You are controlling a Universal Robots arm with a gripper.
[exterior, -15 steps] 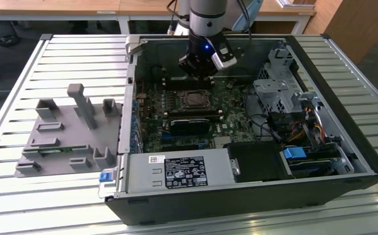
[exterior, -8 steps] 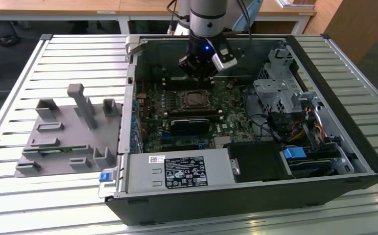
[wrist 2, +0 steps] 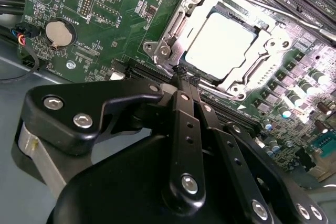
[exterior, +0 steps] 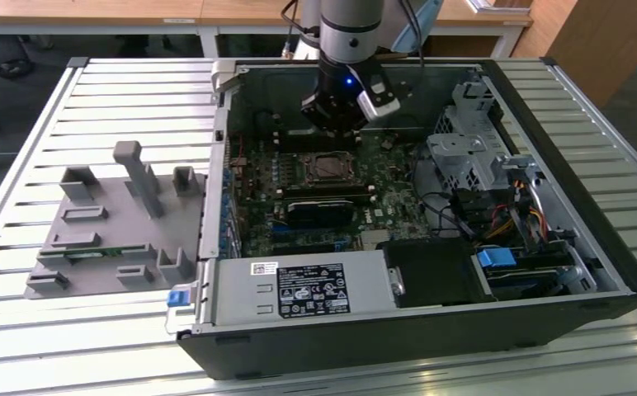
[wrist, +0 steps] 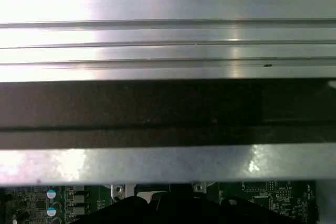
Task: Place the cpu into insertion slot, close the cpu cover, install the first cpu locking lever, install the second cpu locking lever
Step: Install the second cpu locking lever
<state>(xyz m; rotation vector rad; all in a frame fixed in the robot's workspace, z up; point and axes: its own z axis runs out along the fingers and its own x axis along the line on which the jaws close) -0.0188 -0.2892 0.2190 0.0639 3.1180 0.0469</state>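
Hand: the hand (wrist 2: 184,80) hangs low inside the open computer case (exterior: 582,247), its two black fingers (wrist 2: 181,124) drawn together to a narrow tip with nothing between them that I can see; closed and empty, by my reading.
Where it hovers: in the second wrist view the tip sits just off the near edge of the socket; in the exterior view the hand (exterior: 335,124) is at about 12 o'clock of the socket.
Cpu: the cpu (wrist 2: 220,40) lies flat in the insertion slot (exterior: 327,167), its pale metal face showing bright through the window.
Cpu cover: the cpu cover (wrist 2: 173,24) looks to be down around the chip, the silvery frame bordering it on all sides.
Levers: I cannot tell from here whether either locking lever is latched.
Surroundings: green motherboard (wrist 2: 105,19) with a coin battery (wrist 2: 58,32); grey power supply (exterior: 296,290) at 6 o'clock of the socket; a grey parts fixture (exterior: 110,223) on the slatted table (exterior: 32,330) at 9 o'clock of the case.
Risk: the tip is very near the frame and memory slots; a slight drift could scrape the board or skid off a thin lever.
Risk, second: pressing on a cover not fully seated could pinch the chip against the socket.
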